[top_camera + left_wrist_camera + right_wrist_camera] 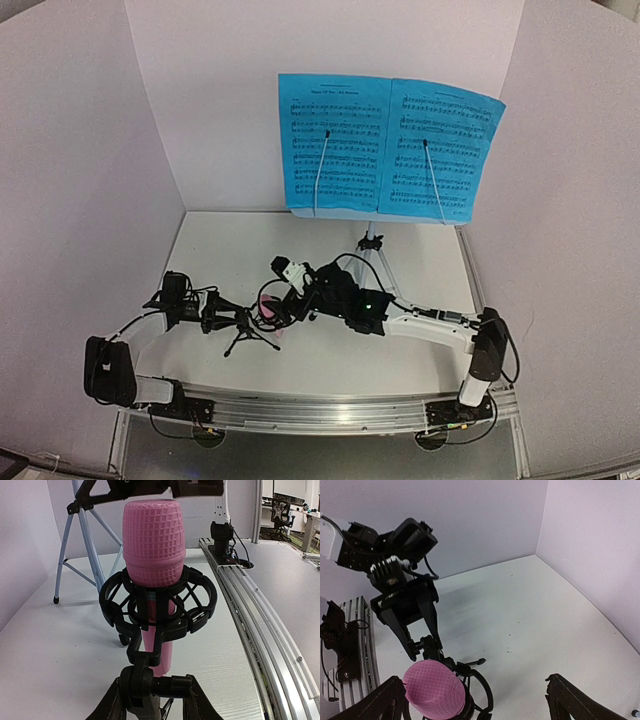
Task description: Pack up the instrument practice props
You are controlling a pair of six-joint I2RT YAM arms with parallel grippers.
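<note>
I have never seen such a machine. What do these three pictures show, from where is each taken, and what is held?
Two robot arms stand at the near edge of a table. One picture looks down from above; the other two come from cameras on the wrists. The left gripper is closed on a small black mic stand, whose ring carries a pink microphone. The right gripper hangs open over the microphone, holding nothing. Behind them stands a music stand with blue pages.
</note>
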